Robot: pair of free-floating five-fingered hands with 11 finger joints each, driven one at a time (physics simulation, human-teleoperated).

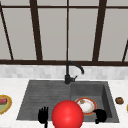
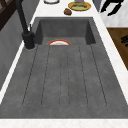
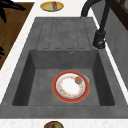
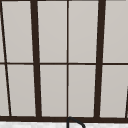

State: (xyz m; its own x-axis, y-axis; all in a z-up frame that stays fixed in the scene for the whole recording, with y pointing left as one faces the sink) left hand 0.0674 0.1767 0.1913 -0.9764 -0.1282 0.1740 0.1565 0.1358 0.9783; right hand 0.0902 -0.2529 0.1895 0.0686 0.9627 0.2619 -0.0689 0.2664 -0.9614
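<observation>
At the front edge of the sink (image 1: 25, 110), the front view shows the left hand (image 1: 43, 115) hovering with straight, spread fingers, holding nothing, and the right hand (image 1: 100, 115) hovering with fingers curled in, also holding nothing. Between them hangs a big red ball (image 1: 67, 115), touched by neither hand. Just beside the right hand, a red-rimmed plate (image 1: 88, 107) lies in the basin with a small brown scrap on it, so nothing has been gripped or lifted yet. A black tap (image 1: 70, 72) stands behind, a brown lump (image 1: 119, 100) and a yellow dish (image 1: 5, 104) sit on the counter.

From the left side, the plate (image 2: 59, 43) peeks over the basin's edge beyond the ribbed drainboard, and a hand (image 2: 112, 6) floats above the far counter.

From the right side, the plate (image 3: 70, 86) rests flat on the basin floor.

In the upper view, window bars (image 4: 35, 60) stand over the tap's tip
</observation>
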